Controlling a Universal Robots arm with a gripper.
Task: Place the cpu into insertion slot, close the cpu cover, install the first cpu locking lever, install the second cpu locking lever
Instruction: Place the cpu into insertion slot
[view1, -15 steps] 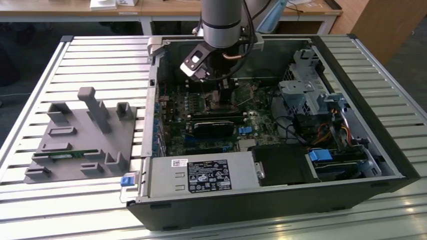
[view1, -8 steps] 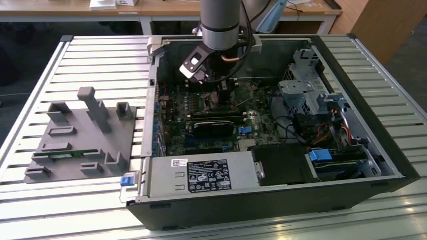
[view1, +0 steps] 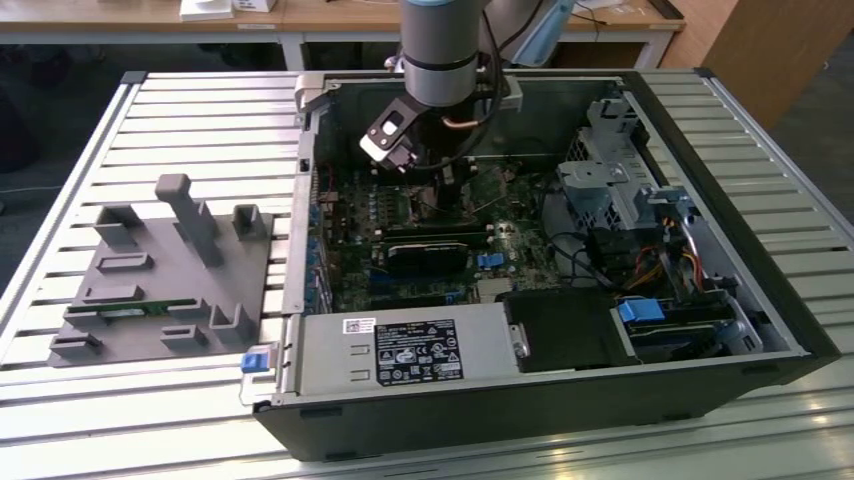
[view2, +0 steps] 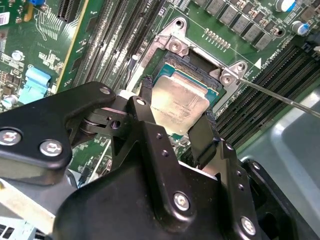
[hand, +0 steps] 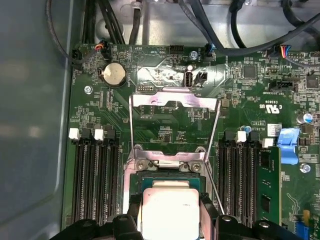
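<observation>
The slatted table (view1: 80, 400) holds two things. A gray plastic tray (view1: 160, 270) sits toward the edge on the exterior view's left. An open computer case (view1: 534, 420) sits beside it, toward the exterior view's right.

A silver power box (view1: 400, 350) lies along the near edge of the case. Past it is the green board (view1: 354, 220). The robot arm (view1: 441, 40) reaches down into the case, close to its far wall and nearer the corner on the exterior view's left.

In the second wrist view, the gripper (view2: 177, 107) is open just as wide as the cpu (view2: 182, 97). Its black fingers (view2: 202, 135) press on two opposite sides of the cpu and hold it. The cpu is right at the slot (view2: 175, 47), with its shiny tan top facing up. I cannot tell if it is all the way down in the slot.

A thin wire lever (view2: 280, 98) sticks out from one corner of the slot and crosses the long black memory slots.

In the first wrist view, the cpu cover (hand: 175, 98) is swung open. It stands just past the slot, on the side away from the gripper.
</observation>
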